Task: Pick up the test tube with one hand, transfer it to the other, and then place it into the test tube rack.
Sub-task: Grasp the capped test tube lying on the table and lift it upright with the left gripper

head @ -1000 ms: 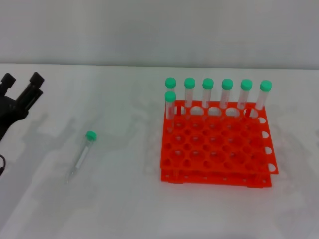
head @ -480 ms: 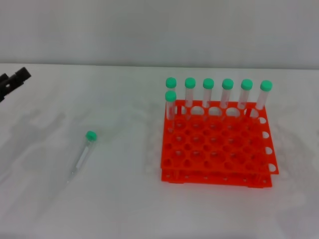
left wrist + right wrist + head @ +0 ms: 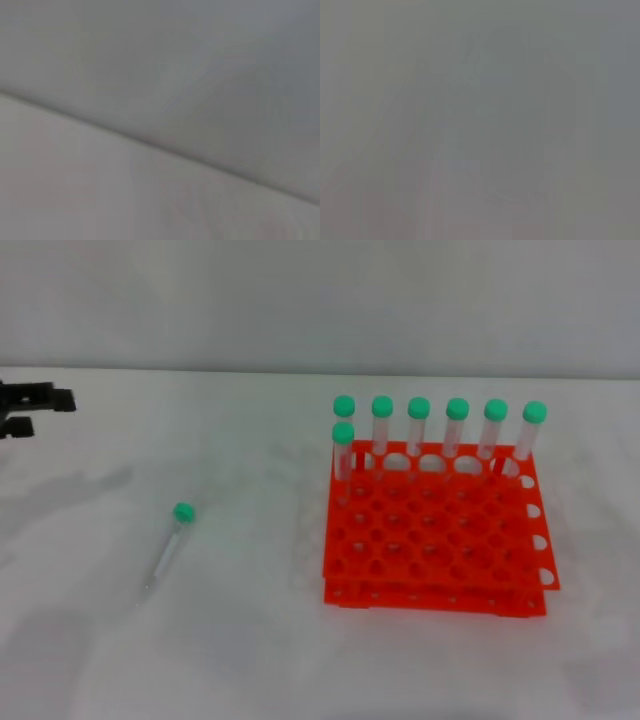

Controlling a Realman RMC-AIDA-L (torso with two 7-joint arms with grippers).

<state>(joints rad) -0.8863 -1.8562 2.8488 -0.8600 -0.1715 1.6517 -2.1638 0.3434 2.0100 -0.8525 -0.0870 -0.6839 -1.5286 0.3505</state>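
Seven green-capped tubes [image 3: 437,430] stand in the orange-red test tube rack [image 3: 434,540]; an eighth, the test tube [image 3: 168,547], lies alone on the white table [image 3: 230,640], well left of the rack, untouched. A second ago the left gripper [image 3: 28,410] hung well away from that tube; it is still at the table's far left edge, fingers spread apart. I judge the pickup not begun, the arm not yet at the tube. No right gripper shows; its jaws are part open

A pale, flat white desk [image 3: 75,190] meets a plain grey wall [image 3: 200,60] along a slanting edge, both bare and featureless.
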